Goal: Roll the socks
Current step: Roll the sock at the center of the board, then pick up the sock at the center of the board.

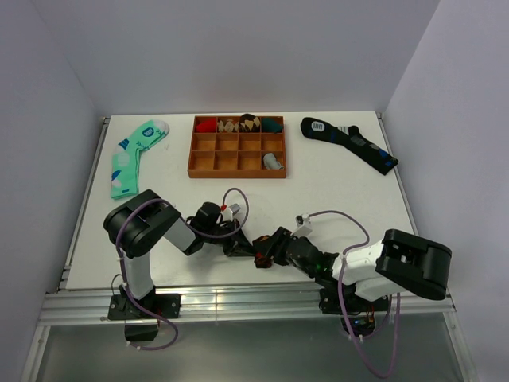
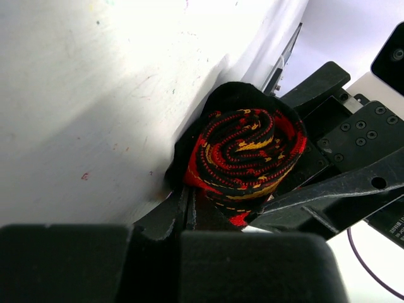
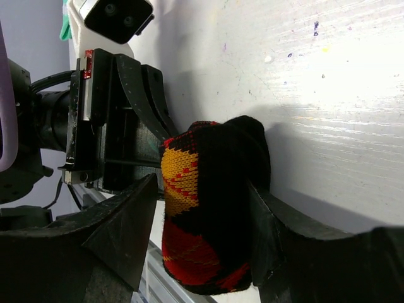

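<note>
while the right gripper [image 3: 202, 187] held the rolled sock [image 3: 208, 240] between its spread fingers, the left gripper [image 2: 189, 211] sat fully closed with its tips at the roll's end; whether it pinched any fabric i couldn't tell. the roll lay on the table [image 1: 334, 183] near its front edge. a careless release looked likely to let the black outer layer spring open, or to send the roll off the edge

On one tabletop [image 1: 350, 191] are being counted: two arms [image 1: 151, 227], one tray [image 1: 237, 173], one mint sock [image 1: 131, 155], one navy sock [image 1: 354, 143], one argyle roll [image 2: 246, 154], and five rolls [image 1: 227, 125] in the tray.
</note>
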Robot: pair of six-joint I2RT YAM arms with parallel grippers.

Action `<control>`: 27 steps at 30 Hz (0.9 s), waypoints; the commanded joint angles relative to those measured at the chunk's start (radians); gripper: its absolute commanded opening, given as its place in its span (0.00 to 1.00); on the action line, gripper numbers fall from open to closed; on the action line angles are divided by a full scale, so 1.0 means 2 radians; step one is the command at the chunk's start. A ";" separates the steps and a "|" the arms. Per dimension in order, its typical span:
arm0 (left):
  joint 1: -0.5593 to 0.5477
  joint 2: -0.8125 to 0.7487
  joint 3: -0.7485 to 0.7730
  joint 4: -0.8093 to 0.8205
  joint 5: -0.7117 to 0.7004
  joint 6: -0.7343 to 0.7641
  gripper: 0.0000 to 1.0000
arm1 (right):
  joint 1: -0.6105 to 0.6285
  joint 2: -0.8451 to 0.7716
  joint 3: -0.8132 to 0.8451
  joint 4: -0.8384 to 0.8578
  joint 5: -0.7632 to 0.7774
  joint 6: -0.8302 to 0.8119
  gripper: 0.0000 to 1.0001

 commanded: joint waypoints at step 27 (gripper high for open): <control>0.007 -0.022 0.066 -0.078 -0.168 0.046 0.00 | 0.037 0.041 0.016 -0.222 -0.192 -0.034 0.57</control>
